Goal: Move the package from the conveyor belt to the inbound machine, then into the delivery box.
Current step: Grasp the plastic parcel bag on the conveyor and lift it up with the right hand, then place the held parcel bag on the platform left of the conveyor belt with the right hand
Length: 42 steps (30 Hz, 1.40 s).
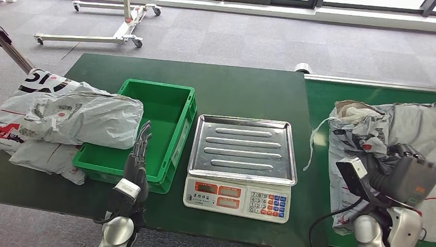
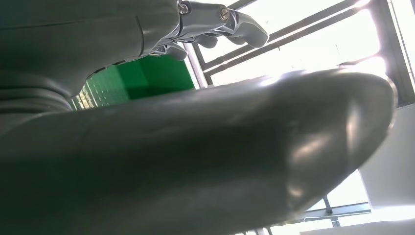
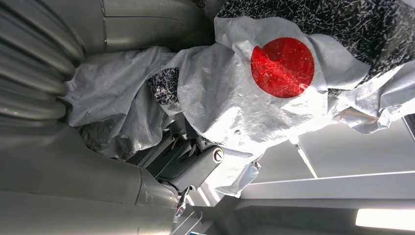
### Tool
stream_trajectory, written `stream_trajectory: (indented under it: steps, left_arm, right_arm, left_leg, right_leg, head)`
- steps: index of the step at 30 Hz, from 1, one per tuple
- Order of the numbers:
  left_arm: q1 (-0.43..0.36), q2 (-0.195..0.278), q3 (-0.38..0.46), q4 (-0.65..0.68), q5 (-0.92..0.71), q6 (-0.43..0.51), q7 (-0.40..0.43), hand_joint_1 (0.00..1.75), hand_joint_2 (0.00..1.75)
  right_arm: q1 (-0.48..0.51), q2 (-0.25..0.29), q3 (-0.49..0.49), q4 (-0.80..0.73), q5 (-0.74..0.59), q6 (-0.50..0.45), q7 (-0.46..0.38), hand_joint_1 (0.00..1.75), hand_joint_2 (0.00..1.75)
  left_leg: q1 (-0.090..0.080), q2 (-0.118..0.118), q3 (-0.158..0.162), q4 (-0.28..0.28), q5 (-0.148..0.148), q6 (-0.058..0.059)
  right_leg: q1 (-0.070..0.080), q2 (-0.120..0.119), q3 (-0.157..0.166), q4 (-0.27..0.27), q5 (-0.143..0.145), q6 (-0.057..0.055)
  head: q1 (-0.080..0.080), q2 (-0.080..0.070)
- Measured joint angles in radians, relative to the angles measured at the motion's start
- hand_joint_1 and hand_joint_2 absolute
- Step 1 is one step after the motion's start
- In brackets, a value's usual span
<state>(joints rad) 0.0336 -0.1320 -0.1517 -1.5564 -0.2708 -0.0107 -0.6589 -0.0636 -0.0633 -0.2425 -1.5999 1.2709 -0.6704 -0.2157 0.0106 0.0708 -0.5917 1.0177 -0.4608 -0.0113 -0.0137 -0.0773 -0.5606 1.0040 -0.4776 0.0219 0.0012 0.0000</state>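
while the left hand point(image 1: 138, 154) hangs open, the right hand point(image 3: 191, 166) grips the package point(image 3: 235, 98)

Table point(image 1: 241, 87) layout: crate point(image 1: 154, 110) left of centre, toward the front edge; scale point(image 1: 241, 154) just beside it on the right, at the front edge; heap of packages point(image 1: 61, 116) at the left edge, overlapping the crate's left rim; conveyor belt point(image 1: 321, 103) adjoins the right edge, carrying a package point(image 1: 355, 128)

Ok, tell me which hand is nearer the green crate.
Left. The left hand hovers over the near edge of the green crate; the right hand is across the scale, on the grey package.
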Motion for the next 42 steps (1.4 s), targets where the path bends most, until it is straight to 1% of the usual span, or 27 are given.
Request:
stream_trajectory:
  steps: [2,3,5,6,7,8,10,12,15,18,22,42]
  left_arm:
    - [0.000,0.000,0.000,0.001,0.001,-0.005,-0.006,0.00,0.00]
    - [-0.001,0.000,0.000,0.003,0.003,-0.007,-0.013,0.00,0.00]
    - [-0.011,-0.004,-0.006,0.014,0.009,-0.001,-0.029,0.00,0.00]
    - [-0.019,-0.007,-0.013,0.022,0.014,0.005,-0.034,0.00,0.00]
    - [-0.027,-0.010,-0.021,0.029,0.018,0.012,-0.037,0.00,0.00]
    - [-0.032,-0.012,-0.027,0.035,0.022,0.015,-0.038,0.00,0.00]
    - [-0.034,-0.012,-0.034,0.045,0.027,0.018,-0.039,0.00,0.00]
    - [-0.033,-0.011,-0.036,0.052,0.029,0.019,-0.041,0.00,0.00]
    - [-0.033,-0.010,-0.036,0.060,0.029,0.019,-0.042,0.00,0.00]
    - [-0.033,-0.010,-0.036,0.064,0.029,0.019,-0.042,0.00,0.00]
    - [-0.033,-0.009,-0.036,0.067,0.029,0.019,-0.043,0.00,0.00]
    - [-0.032,-0.008,-0.036,0.067,0.029,0.028,-0.043,0.00,0.00]
  right_arm:
    - [-0.025,0.004,0.010,0.017,-0.013,0.043,-0.041,1.75,1.75]
    - [-0.071,0.016,0.029,0.061,-0.020,0.093,-0.083,1.75,1.75]
    - [-0.232,0.070,0.125,0.244,-0.038,0.193,-0.153,1.75,1.75]
    - [-0.314,0.100,0.201,0.351,-0.052,0.209,-0.165,1.75,1.75]
    - [-0.381,0.126,0.284,0.447,-0.071,0.200,-0.165,1.75,1.75]
    - [-0.427,0.142,0.359,0.518,-0.094,0.179,-0.161,1.75,1.75]
    - [-0.494,0.158,0.473,0.621,-0.140,0.157,-0.152,1.75,1.75]
    - [-0.538,0.159,0.550,0.682,-0.172,0.158,-0.141,1.75,1.75]
    - [-0.572,0.158,0.629,0.737,-0.186,0.159,-0.138,1.75,1.75]
    - [-0.585,0.158,0.668,0.766,-0.190,0.160,-0.138,1.75,1.75]
    - [-0.596,0.158,0.690,0.789,-0.191,0.160,-0.138,1.75,1.75]
    - [-0.619,0.158,0.717,0.835,-0.187,0.165,-0.130,1.75,1.75]
  left_leg:
    - [0.000,0.000,-0.007,-0.001,0.000,-0.001]
    - [0.000,0.004,-0.010,-0.002,-0.001,-0.002]
    - [0.001,0.019,-0.007,-0.002,0.000,-0.004]
    - [0.001,0.026,-0.003,-0.002,0.002,-0.004]
    - [0.001,0.027,-0.001,-0.001,0.005,-0.004]
    - [0.002,0.022,0.000,-0.002,0.009,-0.004]
    - [0.002,0.005,-0.005,-0.003,0.016,-0.006]
    - [0.003,-0.004,-0.010,-0.003,0.018,-0.008]
    - [0.003,-0.004,-0.011,-0.003,0.018,-0.008]
    - [0.003,-0.004,-0.012,-0.003,0.018,-0.008]
    - [0.003,-0.004,-0.012,-0.003,0.018,-0.008]
    - [0.003,-0.004,-0.012,-0.003,0.018,-0.008]
  right_leg:
    - [0.001,0.000,0.002,0.001,0.000,0.000]
    - [0.002,0.003,0.001,0.002,0.001,-0.002]
    - [0.003,0.017,-0.006,0.003,0.006,-0.006]
    - [0.003,0.023,-0.009,0.003,0.008,-0.007]
    - [0.003,0.025,-0.012,0.003,0.010,-0.007]
    - [0.003,0.020,-0.013,0.003,0.010,-0.007]
    - [0.005,0.004,-0.014,0.004,0.009,-0.008]
    - [0.006,-0.005,-0.014,0.004,0.009,-0.010]
    - [0.006,-0.004,-0.016,0.005,0.009,-0.011]
    - [0.005,-0.004,-0.016,0.005,0.010,-0.011]
    - [0.005,-0.004,-0.017,0.005,0.010,-0.010]
    - [0.005,-0.004,-0.017,0.005,0.010,-0.010]
  head:
    - [0.000,0.000]
    - [0.001,0.000]
    - [0.000,0.000]
    - [-0.001,0.000]
    - [-0.002,0.000]
    - [-0.003,0.000]
    - [-0.004,0.000]
    - [-0.003,0.000]
    - [-0.003,0.000]
    - [-0.003,0.000]
    - [-0.003,0.000]
    - [-0.003,0.000]
